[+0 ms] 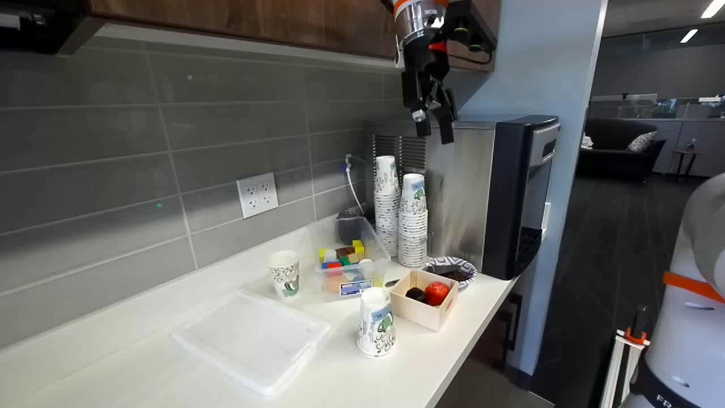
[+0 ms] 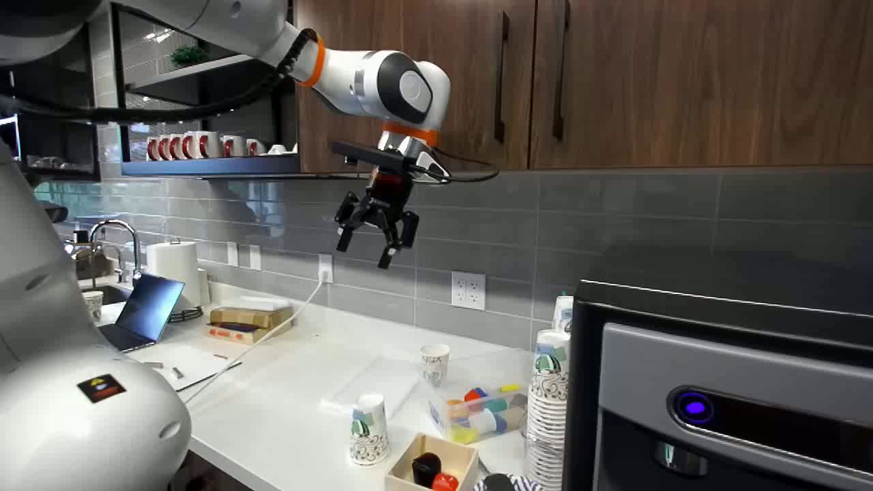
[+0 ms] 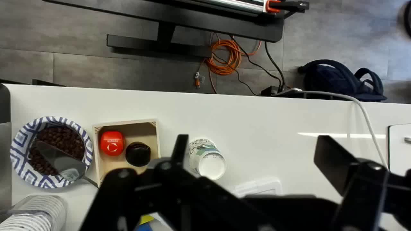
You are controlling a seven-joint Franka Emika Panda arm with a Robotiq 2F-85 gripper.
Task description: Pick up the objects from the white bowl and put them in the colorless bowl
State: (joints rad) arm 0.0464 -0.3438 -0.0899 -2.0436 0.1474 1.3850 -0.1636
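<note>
Wooden box (image 2: 456, 459), patterned bowl (image 2: 528, 484) cut by bottom edge in exterior view.

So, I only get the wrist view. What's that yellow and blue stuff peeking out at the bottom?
Observer: Probably some of the coloured blocks; both exterior views show them sitting in a clear tub.
Operator: Ooh! Am I super close to the red thing?
Observer: Doesn't look it: both exterior views show the gripper well above the counter.
Operator: What's next to that tub?
Observer: An upright paper cup stands beside it.
</note>
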